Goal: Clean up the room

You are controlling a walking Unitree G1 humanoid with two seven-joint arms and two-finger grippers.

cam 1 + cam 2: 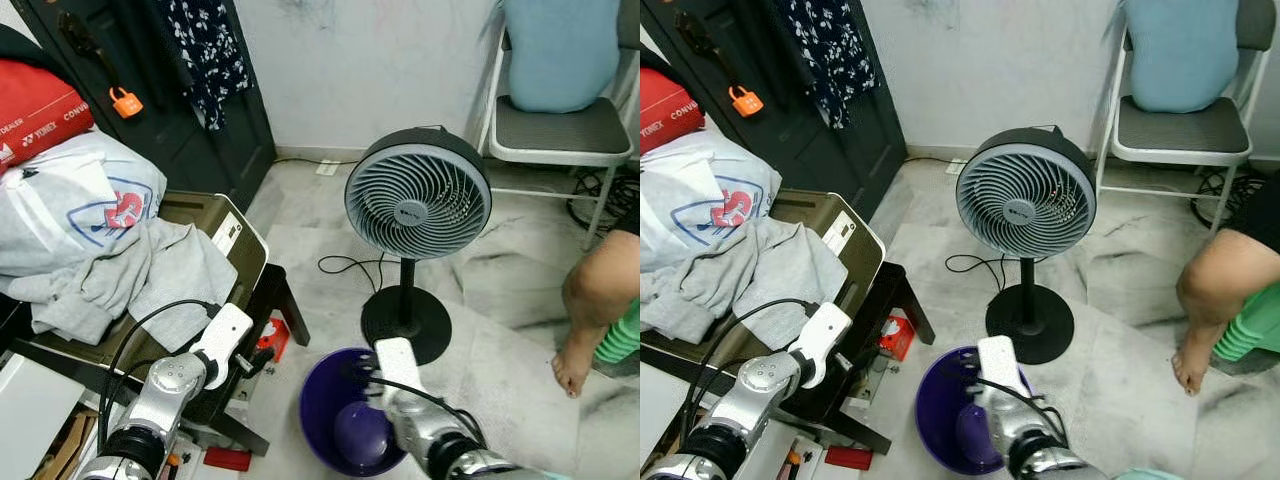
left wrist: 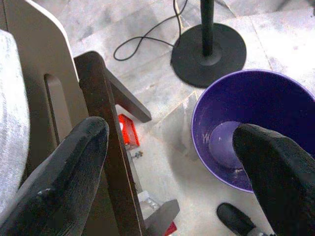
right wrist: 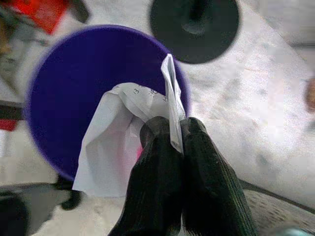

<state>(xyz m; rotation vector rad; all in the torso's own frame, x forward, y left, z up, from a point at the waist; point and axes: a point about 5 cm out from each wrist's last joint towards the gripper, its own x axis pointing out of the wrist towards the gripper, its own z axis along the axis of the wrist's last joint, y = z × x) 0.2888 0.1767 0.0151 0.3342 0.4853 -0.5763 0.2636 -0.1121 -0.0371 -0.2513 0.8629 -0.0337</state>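
Here our right gripper (image 3: 173,132) pinched a crumpled white paper sheet (image 3: 115,142) directly above the round purple plastic bin (image 3: 64,88), while our left gripper (image 2: 167,162) gaped wide, empty.

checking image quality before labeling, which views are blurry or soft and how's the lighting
Left and right eye views: even daylight, sharp on the fan. Left wrist view: floor and purple bucket crisp, the near fingers soft. Right wrist view: bucket rim and floor smeared with blur, while the right tool and its white paper stay fairly clear. No strong glare anywhere.
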